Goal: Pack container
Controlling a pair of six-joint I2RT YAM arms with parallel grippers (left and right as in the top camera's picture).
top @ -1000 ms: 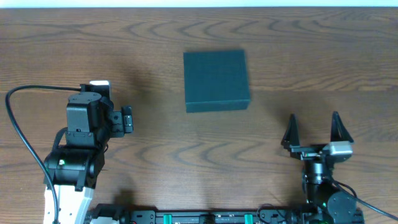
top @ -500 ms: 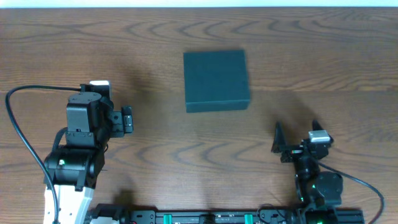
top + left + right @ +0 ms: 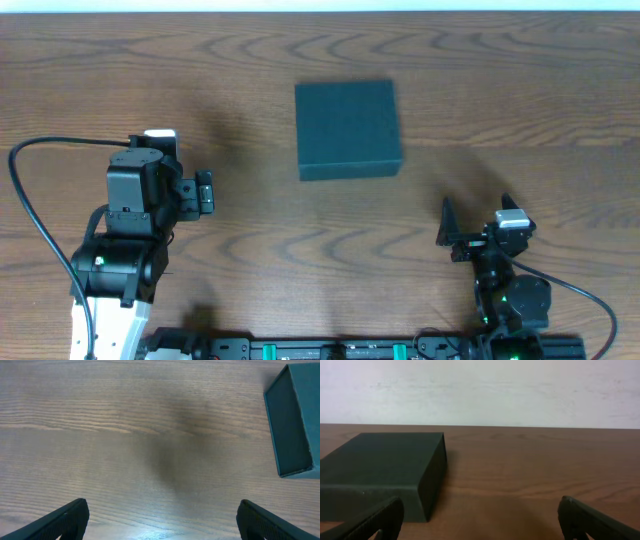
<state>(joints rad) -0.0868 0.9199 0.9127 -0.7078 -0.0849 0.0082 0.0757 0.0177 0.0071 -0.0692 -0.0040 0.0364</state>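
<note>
The container (image 3: 348, 130) is a dark teal-green square box, open on its left side, lying flat on the wooden table a little behind centre. My left gripper (image 3: 205, 192) sits to its front left, open and empty. In the left wrist view the container (image 3: 295, 420) shows at the right edge, and the open left gripper (image 3: 162, 520) has only bare wood between its fingers. My right gripper (image 3: 476, 212) stands open to the container's front right, apart from it. In the right wrist view the container (image 3: 380, 470) lies ahead on the left of the right gripper (image 3: 480, 517), which holds nothing.
A black cable (image 3: 30, 200) loops out from the left arm across the table's left side. The wooden table (image 3: 520, 90) ends at a white wall (image 3: 480, 390) behind the container. The arm bases stand along the front edge.
The right gripper has shifted left and tipped forward from a second ago, then held still. The left arm and the container have not moved.
</note>
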